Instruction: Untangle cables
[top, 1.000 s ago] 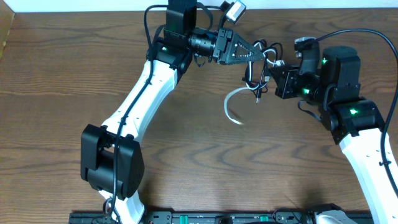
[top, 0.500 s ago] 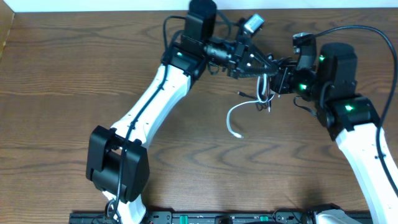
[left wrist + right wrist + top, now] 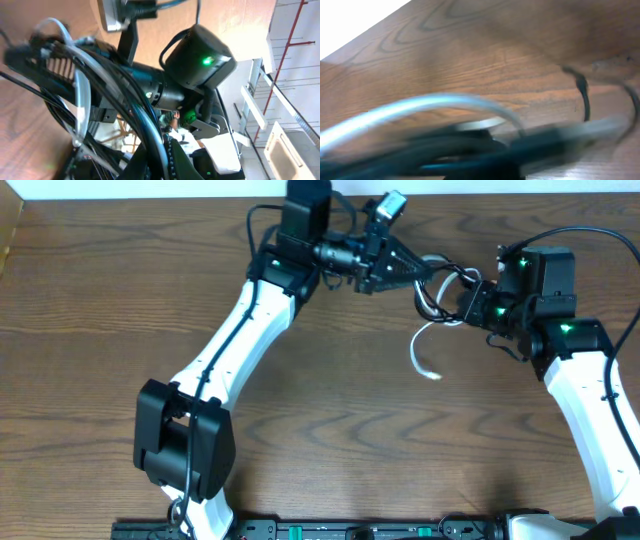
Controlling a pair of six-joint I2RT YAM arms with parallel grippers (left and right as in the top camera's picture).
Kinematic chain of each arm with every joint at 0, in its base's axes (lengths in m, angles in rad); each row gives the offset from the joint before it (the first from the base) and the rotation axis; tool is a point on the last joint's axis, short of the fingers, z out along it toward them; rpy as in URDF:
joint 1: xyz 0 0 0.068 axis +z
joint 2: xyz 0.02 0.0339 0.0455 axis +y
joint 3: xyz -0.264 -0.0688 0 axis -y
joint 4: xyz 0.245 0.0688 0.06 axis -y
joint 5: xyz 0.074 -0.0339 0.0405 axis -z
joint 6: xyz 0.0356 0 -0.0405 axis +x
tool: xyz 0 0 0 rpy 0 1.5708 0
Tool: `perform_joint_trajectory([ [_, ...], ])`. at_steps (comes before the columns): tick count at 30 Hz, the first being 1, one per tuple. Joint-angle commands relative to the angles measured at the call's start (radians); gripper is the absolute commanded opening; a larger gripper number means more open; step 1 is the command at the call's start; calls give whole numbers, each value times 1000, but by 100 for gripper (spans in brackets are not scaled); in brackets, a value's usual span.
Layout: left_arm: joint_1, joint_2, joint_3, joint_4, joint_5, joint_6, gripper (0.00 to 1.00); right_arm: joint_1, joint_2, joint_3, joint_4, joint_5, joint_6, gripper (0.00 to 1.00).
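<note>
Seen from overhead, both arms met near the far edge of the table [image 3: 100,330]. The left gripper [image 3: 422,266] had its fingers drawn to a point, pinching the black cable [image 3: 441,283]. That cable looped in a knot across to the right gripper [image 3: 468,302], whose grip I could not make out. The white cable [image 3: 417,350] curled down from the knot, its plug over bare wood. Broad open wood lay on the near side.

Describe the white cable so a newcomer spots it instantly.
At the far side of the brown wooden table, the left gripper and right gripper nearly meet at a dark tangle of cords. A thin white cord loops out of it toward the near edge. It is the only pale strand among black ones.
</note>
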Motion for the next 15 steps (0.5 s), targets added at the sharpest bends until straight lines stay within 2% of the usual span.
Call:
perform_joint_trajectory([
  [1, 88, -135, 31, 58, 105, -8, 8, -56, 43, -34, -70, 154, -40, 1],
  [8, 181, -133, 31, 62, 105, 58, 8, -53, 43, -35, -185, 92, -146, 1],
  [12, 188, -132, 31, 50, 105, 103, 7, -43, 43, -35, -201, -7, -219, 1],
  [15, 186, -132, 31, -9, 105, 166, 8, -32, 43, -35, -236, -12, -235, 1],
])
